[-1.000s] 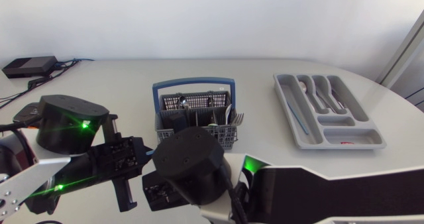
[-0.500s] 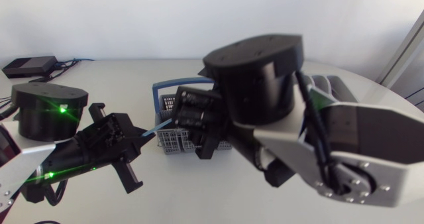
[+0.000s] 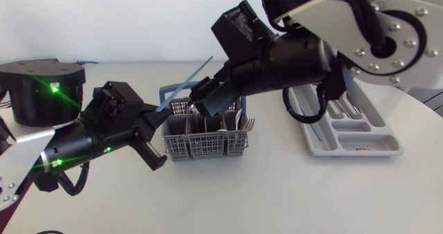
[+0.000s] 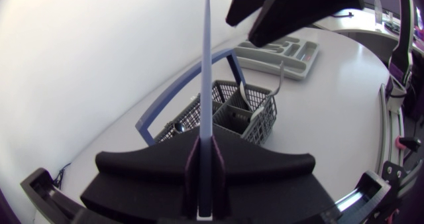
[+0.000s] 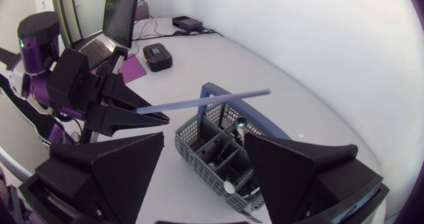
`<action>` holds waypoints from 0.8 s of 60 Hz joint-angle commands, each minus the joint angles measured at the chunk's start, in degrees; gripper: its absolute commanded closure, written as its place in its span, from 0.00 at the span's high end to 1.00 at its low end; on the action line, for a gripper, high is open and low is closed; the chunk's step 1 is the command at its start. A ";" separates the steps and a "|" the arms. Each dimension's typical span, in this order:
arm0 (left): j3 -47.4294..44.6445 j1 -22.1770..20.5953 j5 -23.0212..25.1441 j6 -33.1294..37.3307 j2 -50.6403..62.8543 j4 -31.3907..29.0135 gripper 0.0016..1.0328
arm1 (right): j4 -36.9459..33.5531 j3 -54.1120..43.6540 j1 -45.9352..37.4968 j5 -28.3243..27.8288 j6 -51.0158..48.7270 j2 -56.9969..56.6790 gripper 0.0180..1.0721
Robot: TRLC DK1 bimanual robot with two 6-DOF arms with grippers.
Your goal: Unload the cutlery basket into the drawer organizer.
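Note:
A thin light-blue stick (image 3: 185, 84) slants up from my left gripper (image 3: 154, 118), which is shut on its lower end just left of the basket. In the left wrist view the stick (image 4: 207, 65) rises straight from between the closed fingers (image 4: 205, 159). The grey cutlery basket (image 3: 204, 142) with a blue handle holds forks (image 3: 246, 124) and a spoon. My right gripper (image 3: 211, 102) hangs open just above the basket, near the stick's upper end. In the right wrist view the basket (image 5: 218, 151) lies ahead of its wide-spread fingers (image 5: 112, 174). The grey drawer organizer (image 3: 313, 141) lies to the right.
The organizer (image 4: 281, 50) holds several pieces of cutlery and a blue item (image 3: 315, 131). My right arm crosses over its far end. A black box with cables (image 5: 189, 22) sits at the table's back left corner.
My right arm swung up from the table's front to above the basket and its gripper opened. My left gripper rose with the blue stick, now tilted higher.

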 commanded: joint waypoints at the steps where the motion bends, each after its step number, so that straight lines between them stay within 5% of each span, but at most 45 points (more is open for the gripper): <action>1: 2.47 -0.63 -0.94 -3.44 1.60 2.12 0.03 | -1.22 2.61 -1.13 -4.31 5.57 3.12 0.81; 21: 3.53 -0.98 -2.17 -10.82 6.17 10.38 0.03 | 2.39 7.18 -5.79 -22.50 15.15 8.48 0.72; 28: 3.09 -2.56 -4.37 -11.08 7.58 13.81 0.03 | 3.00 8.77 -8.78 -28.57 18.84 11.73 0.59; 48: 3.09 -3.79 -7.01 -11.52 10.57 18.46 0.03 | 6.08 13.16 -11.68 -36.83 25.52 16.30 0.44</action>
